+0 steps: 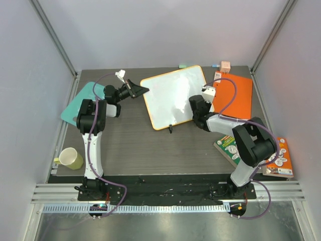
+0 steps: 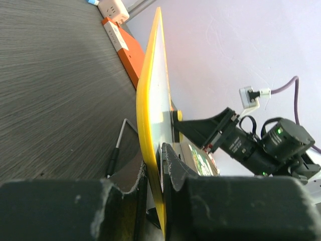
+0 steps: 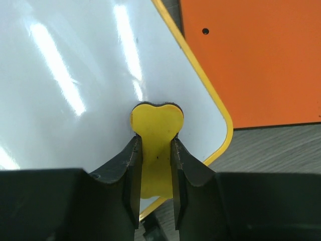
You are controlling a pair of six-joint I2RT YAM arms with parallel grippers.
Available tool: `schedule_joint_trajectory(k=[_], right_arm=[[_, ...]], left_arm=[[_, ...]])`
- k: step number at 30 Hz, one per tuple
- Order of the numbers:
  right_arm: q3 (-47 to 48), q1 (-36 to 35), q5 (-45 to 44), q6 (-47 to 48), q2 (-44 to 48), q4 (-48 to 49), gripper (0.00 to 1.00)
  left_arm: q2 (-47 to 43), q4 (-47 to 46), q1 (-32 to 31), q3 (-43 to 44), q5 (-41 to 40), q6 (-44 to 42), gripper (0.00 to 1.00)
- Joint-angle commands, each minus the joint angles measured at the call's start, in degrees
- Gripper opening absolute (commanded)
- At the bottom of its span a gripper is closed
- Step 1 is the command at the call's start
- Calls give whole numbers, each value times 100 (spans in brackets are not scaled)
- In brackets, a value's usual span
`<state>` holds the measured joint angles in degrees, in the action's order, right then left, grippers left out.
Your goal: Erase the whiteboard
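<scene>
Flanking whiteboard point(image 1: 173, 95), orange folder point(image 1: 242, 95), teal sheet point(image 1: 84, 99), perhaps pen point(image 1: 171, 129)

whiteboard point(image 3: 65, 85) face glossy white, smooth, streaked with reflected light; its rim smooth yellow-orange, plastic-looking; table point(image 1: 130, 145) dark grey, matt, fine wood-like grain; orange folder point(image 3: 261, 60) flat, matt; yellow heart-shaped pad point(image 3: 156, 125) dull, smooth, dark at the edge; right gripper point(image 3: 155, 145) fingers point(image 3: 125, 170) black, matt, slightly rough plastic; rail point(image 1: 165, 193) bare pale metal
</scene>
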<state>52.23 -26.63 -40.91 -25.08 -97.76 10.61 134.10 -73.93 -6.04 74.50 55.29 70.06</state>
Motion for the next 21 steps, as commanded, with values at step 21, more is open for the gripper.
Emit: schedule_joint_trajectory(k=[21], right_arm=[[-907, -1836, 900, -848, 1251, -982, 1]], left_arm=[[-148, -1475, -116, -14, 421, -458, 3]])
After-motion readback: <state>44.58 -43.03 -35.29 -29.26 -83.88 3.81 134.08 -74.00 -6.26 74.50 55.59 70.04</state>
